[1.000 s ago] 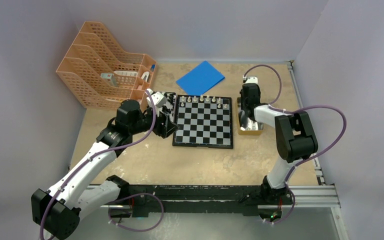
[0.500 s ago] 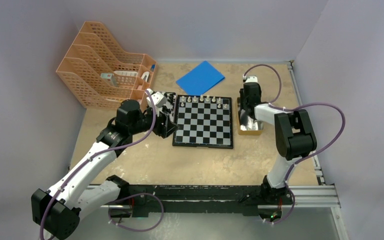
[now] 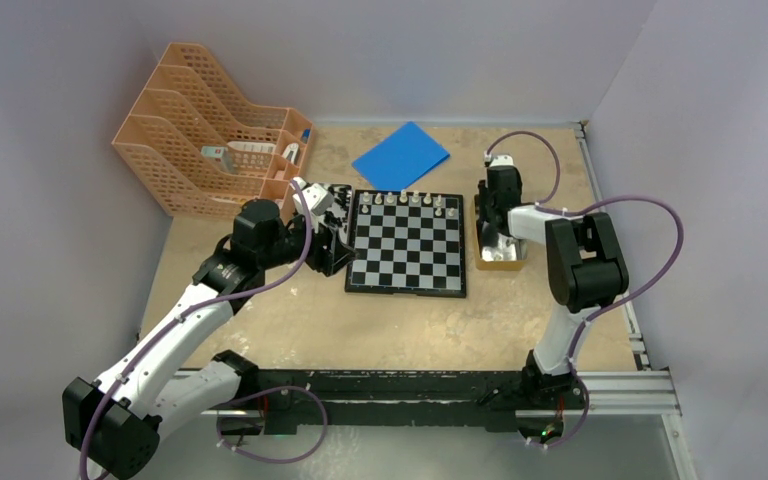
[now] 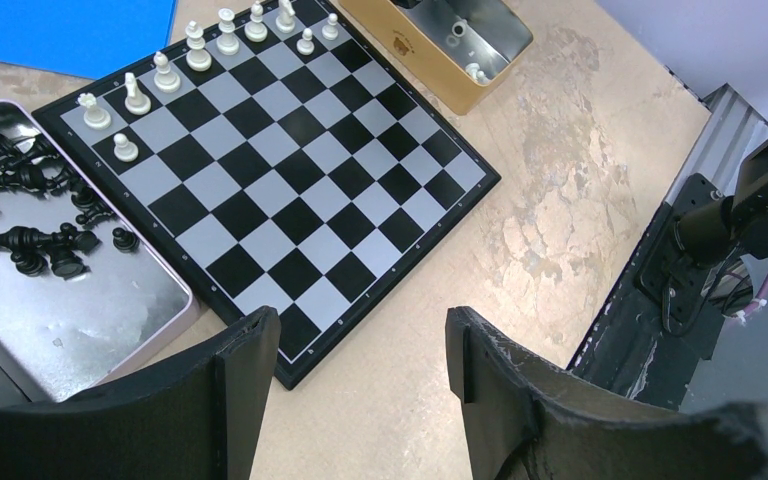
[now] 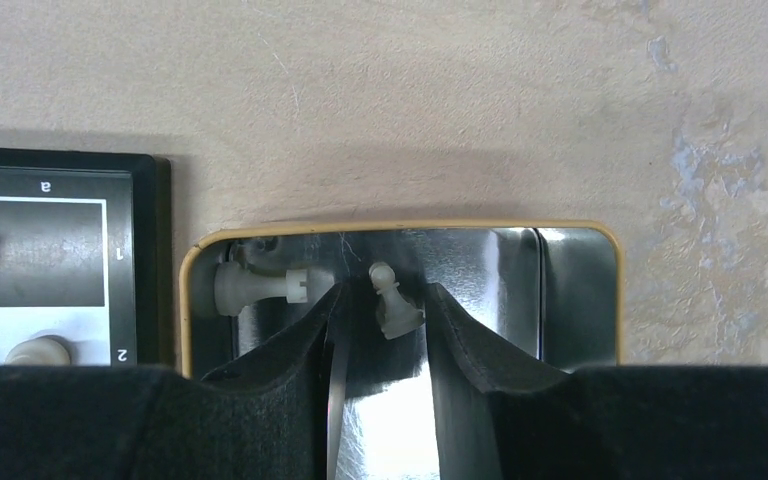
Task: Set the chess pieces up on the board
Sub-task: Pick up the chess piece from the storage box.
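The chessboard [image 3: 407,243] lies mid-table, with white pieces [image 3: 405,200] along its far rows; these also show in the left wrist view [image 4: 200,50]. Black pieces [image 4: 30,215] lie in a silver tin [image 4: 110,310] left of the board. My left gripper [image 4: 360,325] is open and empty above the board's near-left corner. My right gripper [image 5: 384,292] is down inside the gold tin [image 5: 400,226] right of the board, jaws apart around a lying white pawn [image 5: 392,305] that touches the right finger. Another white piece [image 5: 255,287] lies beside the left finger.
An orange file rack [image 3: 210,150] stands at the back left. A blue sheet [image 3: 400,155] lies behind the board. Purple walls close in the left, back and right sides. A metal rail [image 3: 610,395] runs along the near edge.
My right arm's elbow has shifted slightly left while the gripper stays in the gold tin. The left arm has not moved.
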You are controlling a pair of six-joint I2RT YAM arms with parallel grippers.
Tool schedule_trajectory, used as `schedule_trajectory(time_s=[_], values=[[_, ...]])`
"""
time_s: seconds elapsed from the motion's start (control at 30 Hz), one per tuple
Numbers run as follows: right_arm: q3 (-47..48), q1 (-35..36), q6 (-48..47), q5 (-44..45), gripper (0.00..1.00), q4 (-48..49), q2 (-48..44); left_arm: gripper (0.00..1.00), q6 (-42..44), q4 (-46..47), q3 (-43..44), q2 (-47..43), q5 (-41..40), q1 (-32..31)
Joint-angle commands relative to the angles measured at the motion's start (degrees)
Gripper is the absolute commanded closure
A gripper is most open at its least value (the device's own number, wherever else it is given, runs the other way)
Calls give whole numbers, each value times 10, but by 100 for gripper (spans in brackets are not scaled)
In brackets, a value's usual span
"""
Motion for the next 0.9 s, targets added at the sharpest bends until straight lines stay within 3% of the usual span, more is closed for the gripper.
schedule_trajectory(time_s=[0.0, 0.27, 0.4, 0.6, 0.87], values=[[23, -2, -7, -12, 65, -10, -1, 39, 11, 17, -1, -8, -2, 2], [17, -3, 19, -31, 72, -49, -26, 40, 11, 18, 0, -6, 2, 2], [21, -3, 26, -26, 81, -62, -22, 40, 12, 17, 0, -7, 2, 2], [35, -3, 60, 0, 84, -100, -34, 41, 11, 16, -3, -7, -5, 2], [41, 0, 88, 18, 86, -156, -121, 44, -37, 24, 10, 8, -11, 2]])
